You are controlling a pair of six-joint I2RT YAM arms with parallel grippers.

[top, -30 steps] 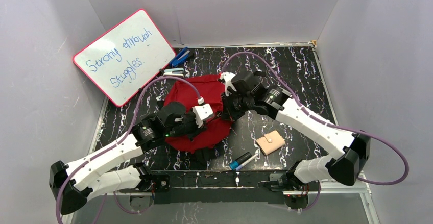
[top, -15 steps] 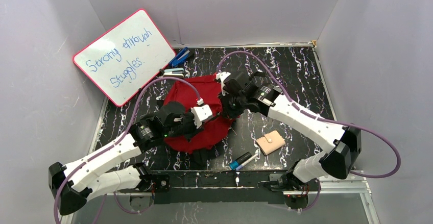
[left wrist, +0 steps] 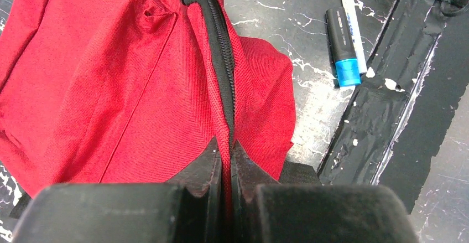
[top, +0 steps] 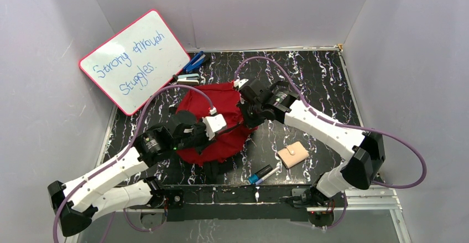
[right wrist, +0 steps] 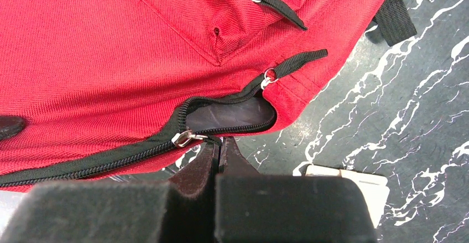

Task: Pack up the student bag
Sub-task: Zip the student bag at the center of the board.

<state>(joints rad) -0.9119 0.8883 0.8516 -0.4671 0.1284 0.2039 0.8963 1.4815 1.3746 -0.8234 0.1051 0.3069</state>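
- Left wrist view: the left gripper (left wrist: 227, 146) is closed tight on a ridge of red fabric of the student bag (left wrist: 110, 77). It pinches just at the near end of a closed black zip (left wrist: 221, 60) that runs straight away from the fingertips.
- Ahead and to the right of this gripper, off the bag, a blue-capped marker (left wrist: 342, 44) lies on the dark marbled surface (left wrist: 287, 10). A white pen (left wrist: 349, 5) lies touching it on its far side.
- Right wrist view: the right gripper (right wrist: 219, 146) is shut, and it appears to pinch the zip pull (right wrist: 191, 138) at the bag's lower edge.
- Just beyond these fingertips the zip mouth (right wrist: 232, 114) gapes a little. Only grey lining shows inside, and no contents can be made out.
- A second slider with a black tab (right wrist: 293, 63) sits at the far end of that gap. A black strap (right wrist: 395, 19) sticks out further right.
- A beige wallet (right wrist: 348, 185) lies on the surface just right of this gripper, apart from the bag.
- Top view: the bag lies between the two arms. The left gripper is on its near side and the right gripper at its right edge.
- Well beyond the left gripper a whiteboard (top: 134, 60) leans on the wall, with small blue and black items (top: 192, 66) at its foot.
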